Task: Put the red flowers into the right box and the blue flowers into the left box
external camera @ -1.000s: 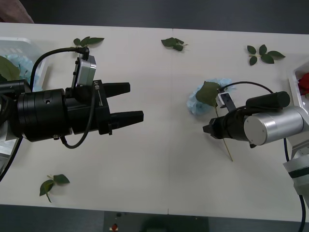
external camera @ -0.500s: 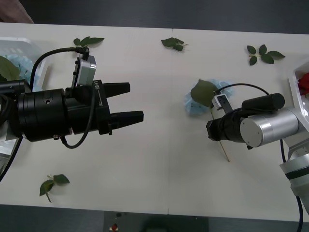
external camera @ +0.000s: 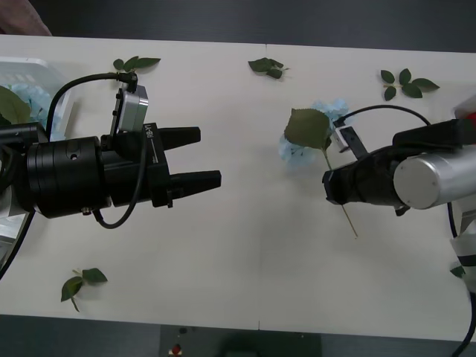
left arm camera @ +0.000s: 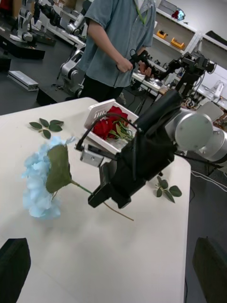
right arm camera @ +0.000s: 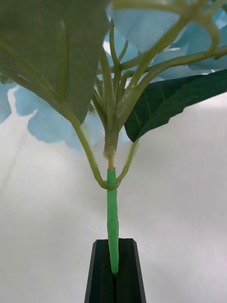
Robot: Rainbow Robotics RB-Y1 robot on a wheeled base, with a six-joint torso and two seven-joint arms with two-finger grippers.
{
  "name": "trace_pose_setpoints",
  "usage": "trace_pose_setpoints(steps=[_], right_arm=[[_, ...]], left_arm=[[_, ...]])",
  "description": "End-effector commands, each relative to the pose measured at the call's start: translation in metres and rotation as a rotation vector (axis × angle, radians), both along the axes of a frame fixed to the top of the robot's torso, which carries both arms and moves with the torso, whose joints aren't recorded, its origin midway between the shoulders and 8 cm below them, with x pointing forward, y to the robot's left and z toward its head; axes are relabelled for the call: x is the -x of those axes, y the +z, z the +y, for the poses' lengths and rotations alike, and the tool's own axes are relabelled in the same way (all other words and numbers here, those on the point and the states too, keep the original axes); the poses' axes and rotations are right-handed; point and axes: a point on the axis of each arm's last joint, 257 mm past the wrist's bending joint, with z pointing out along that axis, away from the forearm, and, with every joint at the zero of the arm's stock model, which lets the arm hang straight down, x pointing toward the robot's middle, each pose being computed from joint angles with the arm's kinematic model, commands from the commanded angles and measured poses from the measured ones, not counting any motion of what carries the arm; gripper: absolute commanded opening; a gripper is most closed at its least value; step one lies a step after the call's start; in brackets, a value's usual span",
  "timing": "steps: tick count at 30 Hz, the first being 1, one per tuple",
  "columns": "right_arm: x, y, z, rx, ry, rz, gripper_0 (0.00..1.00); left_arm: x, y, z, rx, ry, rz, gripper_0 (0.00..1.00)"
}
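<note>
Since a second ago, the right gripper (external camera: pixel 328 186) has lifted and swung the blue flower (external camera: pixel 305 137) a little farther from the robot, so the bloom now sits higher over the table (external camera: pixel 245 253) while the left arm has not shifted. At far left, the left box (external camera: pixel 33 74) holds pale blue flowers (external camera: pixel 30 97) with a large leaf. Next comes the left gripper (external camera: pixel 201 158), hovering over the table with its black fingers spread apart and nothing between them. Right of centre, the right gripper is closed on the thin green stem, pinched near the middle between its black fingers (right arm camera: pixel 101 274), with the bloom and big leaf beyond the tips. At far right, the left wrist view shows the right box (left arm camera: pixel 97 116) holding red flowers (left arm camera: pixel 108 127). Loose leaf sprigs (external camera: pixel 407 82) lie scattered about the table.
</note>
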Motion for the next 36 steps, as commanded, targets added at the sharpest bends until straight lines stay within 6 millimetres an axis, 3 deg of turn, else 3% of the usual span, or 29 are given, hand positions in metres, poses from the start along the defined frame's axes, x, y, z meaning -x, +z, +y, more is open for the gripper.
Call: trace_pose_setpoints(steps=[1,19,36], right_arm=[[-0.003,0.056,0.012,-0.037,0.12,-0.096,0.0],[0.046,0.168,0.073,-0.452,0.461,-0.247,0.0],[0.089,0.262,0.115,-0.818,0.578,-0.14,0.0]], left_arm=[[0.0,0.011,0.0,-0.018,-0.006,-0.066,1.0],[0.0,0.011,0.0,-0.018,-0.006,-0.066,1.0],[0.0,0.011,0.0,-0.018,-0.006,-0.066,1.0]])
